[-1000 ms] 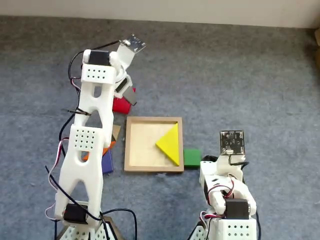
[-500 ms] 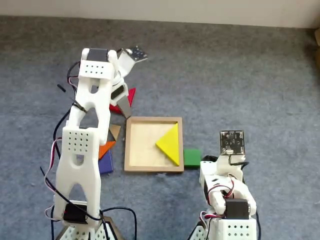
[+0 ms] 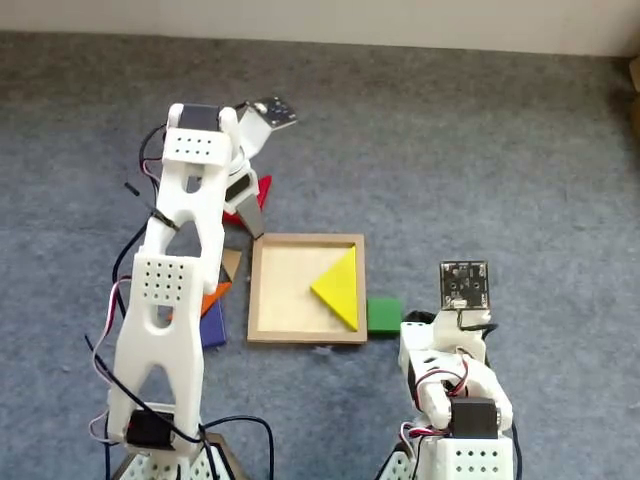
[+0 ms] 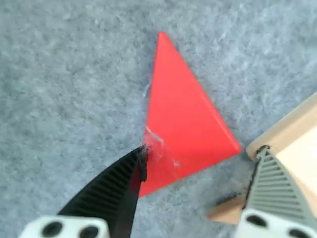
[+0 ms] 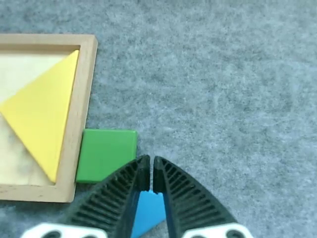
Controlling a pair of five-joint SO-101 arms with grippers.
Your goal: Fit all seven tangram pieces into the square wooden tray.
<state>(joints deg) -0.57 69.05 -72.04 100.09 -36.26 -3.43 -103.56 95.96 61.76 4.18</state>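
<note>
The square wooden tray [image 3: 262,290] lies mid-table with a yellow triangle [image 3: 340,288] in its right half. A red triangle [image 4: 183,119] lies flat on the carpet just off the tray's far left corner [image 4: 285,134]. My left gripper [image 4: 198,166] stands open over it, the black finger [image 4: 124,183] touching the triangle's edge and the grey finger [image 4: 272,183] by the tray corner. In the high view the left gripper [image 3: 250,205] is over the red triangle [image 3: 262,187]. My right gripper [image 5: 150,167] is shut and holds nothing, above a light blue piece [image 5: 148,210] and beside a green square [image 5: 106,153].
Left of the tray, partly under the left arm [image 3: 180,290], lie a tan piece [image 3: 232,262], an orange piece [image 3: 214,296] and a dark blue piece [image 3: 213,326]. The green square [image 3: 383,314] touches the tray's near right corner. Grey carpet spreads wide to the right and far side.
The left arm has shifted and its gripper turned above the red triangle, so more of the triangle shows. The right arm has not moved.
</note>
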